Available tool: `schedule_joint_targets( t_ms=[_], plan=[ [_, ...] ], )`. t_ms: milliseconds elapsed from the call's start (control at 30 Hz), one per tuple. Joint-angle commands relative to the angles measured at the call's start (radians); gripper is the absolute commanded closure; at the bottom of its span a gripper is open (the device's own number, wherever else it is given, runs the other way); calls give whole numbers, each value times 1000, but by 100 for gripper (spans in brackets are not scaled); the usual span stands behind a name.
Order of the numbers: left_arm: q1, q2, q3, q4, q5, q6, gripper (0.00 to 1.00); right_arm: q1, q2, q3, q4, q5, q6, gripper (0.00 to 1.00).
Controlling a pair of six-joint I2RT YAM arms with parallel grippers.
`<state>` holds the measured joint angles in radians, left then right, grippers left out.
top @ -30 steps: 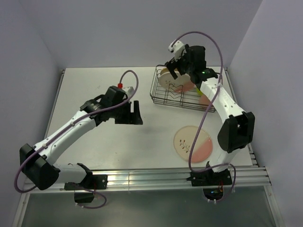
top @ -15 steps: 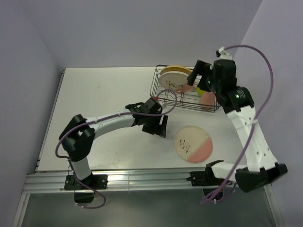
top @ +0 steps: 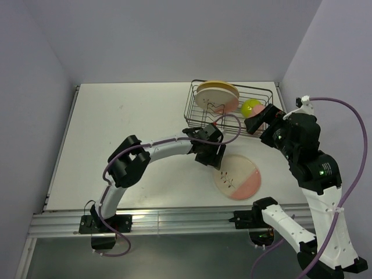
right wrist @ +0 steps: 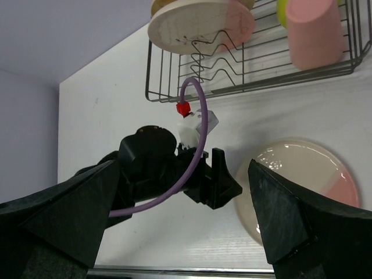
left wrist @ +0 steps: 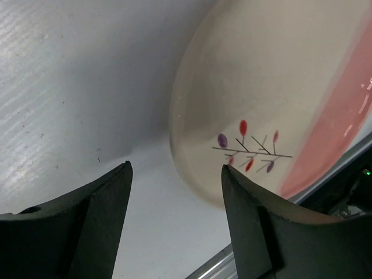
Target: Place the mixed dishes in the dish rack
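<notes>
Left gripper (left wrist: 175,168) is right on the last loose plate (left wrist: 261,87). Fingers are spread and holding nothing, and the plate's near rim sits just ahead of the gap, a shade toward the right finger. The plate lies flat on the table (left wrist: 70,87), cream side and dark sprig nearest the tips, pink segment on the far side.

It looks glazed, so I'd expect it to be stiff, slick and breakable, though not heavy. Lying flat, it gives a finger almost nothing to get under. The rim is the place to take it, I'd say right here at the near cream edge, one finger over and one under. That probably means tipping it first, then a firm pinch so it doesn't slide out.

Right gripper (right wrist: 183,163) hangs high, fingers wide apart and empty. The rack (right wrist: 261,84) lies ahead of it, and the loose plate is below, toward its right finger.

The left wrist view gives the rim lined up with the gap, but I can't tell from it whether anything touches. The top view hides those fingers under the wrist, though it does show the bowl (top: 251,107) sitting in the rack. The right wrist view gives the racked plates (right wrist: 200,23) up in the dividers and the cup (right wrist: 314,32) inside the rack, which the top view barely shows.
</notes>
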<state>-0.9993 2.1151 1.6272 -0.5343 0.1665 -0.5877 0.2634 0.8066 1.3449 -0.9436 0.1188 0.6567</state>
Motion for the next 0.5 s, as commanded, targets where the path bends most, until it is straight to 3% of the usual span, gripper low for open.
schedule_joint_targets(
  t_ms=[0,267,367,400,467],
  plan=[
    [-10,58,80,-55,-53,0,32,-6,-15,-10,-37,48,-20,0],
    [-55,160,197,-158,-219,-18,42,-6,-24,23,-64,73,-83,0],
    [-68,186,207,-185,-268,-29,56,-6,-23,34,-73,74,-95,0],
    [-68,197,206,-193,-274,-29,67,-6,-23,40,-76,76,-97,0],
    [-70,203,186,-216,-298,-35,78,-6,-23,45,-80,78,-103,0]
  ],
)
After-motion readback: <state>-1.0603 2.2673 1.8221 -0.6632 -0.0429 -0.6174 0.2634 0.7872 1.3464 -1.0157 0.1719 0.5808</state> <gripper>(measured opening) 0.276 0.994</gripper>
